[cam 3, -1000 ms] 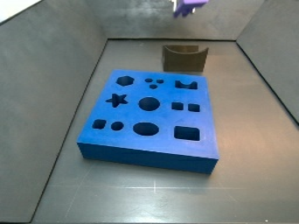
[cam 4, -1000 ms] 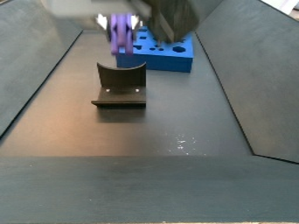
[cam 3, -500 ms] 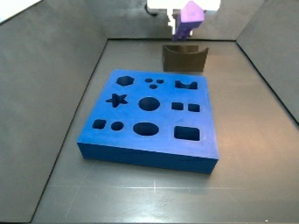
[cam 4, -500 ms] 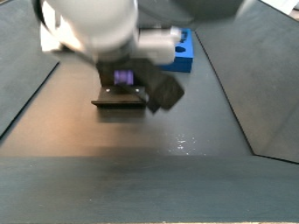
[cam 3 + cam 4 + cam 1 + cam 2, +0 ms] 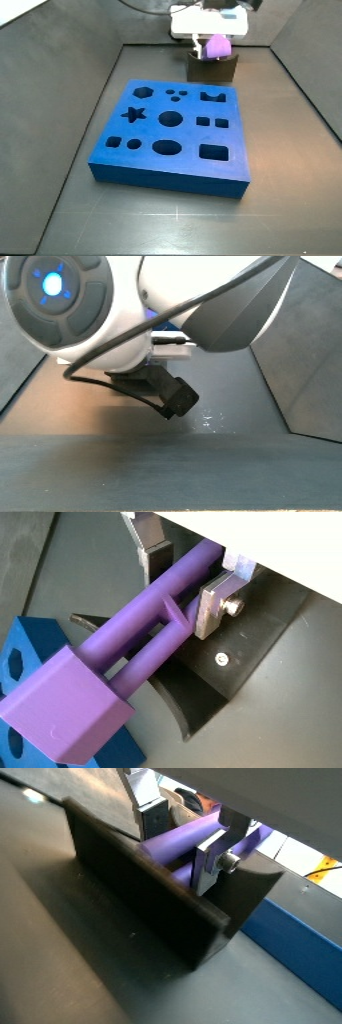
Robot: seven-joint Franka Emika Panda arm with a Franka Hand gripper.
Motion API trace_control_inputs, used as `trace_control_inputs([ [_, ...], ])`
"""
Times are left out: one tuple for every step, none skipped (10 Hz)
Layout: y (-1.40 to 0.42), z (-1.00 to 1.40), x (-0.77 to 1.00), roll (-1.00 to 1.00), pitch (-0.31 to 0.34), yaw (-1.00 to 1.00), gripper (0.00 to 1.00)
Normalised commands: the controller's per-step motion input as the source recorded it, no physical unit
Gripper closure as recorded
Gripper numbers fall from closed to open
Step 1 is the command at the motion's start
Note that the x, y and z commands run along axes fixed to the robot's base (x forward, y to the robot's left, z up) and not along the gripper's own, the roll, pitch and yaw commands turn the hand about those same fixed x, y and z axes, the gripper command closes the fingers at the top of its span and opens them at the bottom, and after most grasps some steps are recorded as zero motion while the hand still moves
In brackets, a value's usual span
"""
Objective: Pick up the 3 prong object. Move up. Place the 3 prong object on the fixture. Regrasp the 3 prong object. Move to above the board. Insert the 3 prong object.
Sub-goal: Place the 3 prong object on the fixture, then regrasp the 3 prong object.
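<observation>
Blue fills most of the floor in a side view: the board (image 5: 171, 135) lies flat in the middle of the bin, its star, circle, oval and square holes all open, with bare dark floor around it; behind its far edge, close to the back wall, stands the fixture (image 5: 211, 70), the brown notched block, apart from the board; in another side view the arm's pale body crowds the lens and only the gripper's dark camera mount pokes out beneath it, so the piece itself is hidden there. Directly over the fixture hangs the gripper (image 5: 214, 40), white housing low above the notch; in both wrist views its silver fingers (image 5: 218, 600) are closed onto the 3 prong object (image 5: 127, 662), one plate on either side of the purple bar, pads pressed against it; the bar runs lengthwise out from between them, ending in a blocky square head. From the wrist the purple bar (image 5: 181, 847) sits down in the U of the fixture (image 5: 147, 888), the dark wall rising in front of it; whether it actually rests on the notch I cannot tell.
</observation>
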Motion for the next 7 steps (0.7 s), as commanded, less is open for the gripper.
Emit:
trace_control_inputs([
  [0.1, -0.59, 0.1, -0.13, 0.015, -0.09, 1.0],
  [0.1, -0.59, 0.09, -0.12, 0.006, -0.08, 1.0],
  [0.0, 0.0, 0.0, 0.0, 0.0, 0.0, 0.0],
  [0.0, 1.0, 0.0, -0.06, -0.066, -0.01, 0.0],
  [0.0, 1.0, -0.01, -0.06, -0.064, -0.01, 0.0],
  [0.0, 1.0, -0.03, -0.02, -0.05, 0.02, 0.0],
  [-0.01, 1.0, -0.03, 0.01, -0.04, 0.04, 0.0],
])
